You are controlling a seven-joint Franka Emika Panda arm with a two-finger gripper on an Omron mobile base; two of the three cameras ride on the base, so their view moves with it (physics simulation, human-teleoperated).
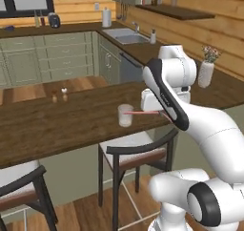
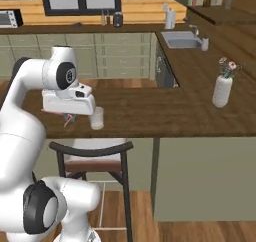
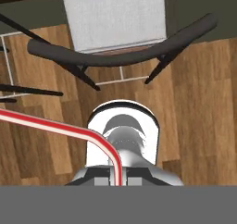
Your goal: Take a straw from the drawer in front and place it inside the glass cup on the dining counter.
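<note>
A: Claw state? Straw location?

B: The gripper (image 1: 164, 113) was seen clamped tight on the straw (image 1: 143, 113), at the near edge of the dining counter (image 1: 57, 125). In the left base view the straw was held roughly level, its free end passing in front of the glass cup (image 1: 125, 115). Whether the tip was inside the cup could not be told.

A: Cup position?

B: The glass cup was seen upright on the dining counter, near its front edge, just beside the hand. In the right base view it was seen right of the hand. A chair (image 1: 136, 153) was seen below the counter edge, under the cup.

A: Hand view?

B: The straw was seen pinched between the fingertips, appearing bent and running off to the left; the chair's curved back and pale seat were seen above the floor.

A: Other items?

B: Two small shakers (image 1: 59, 95) were noted further back on the dining counter, and a white vase of flowers (image 1: 207, 70) on the counter to the right.
</note>
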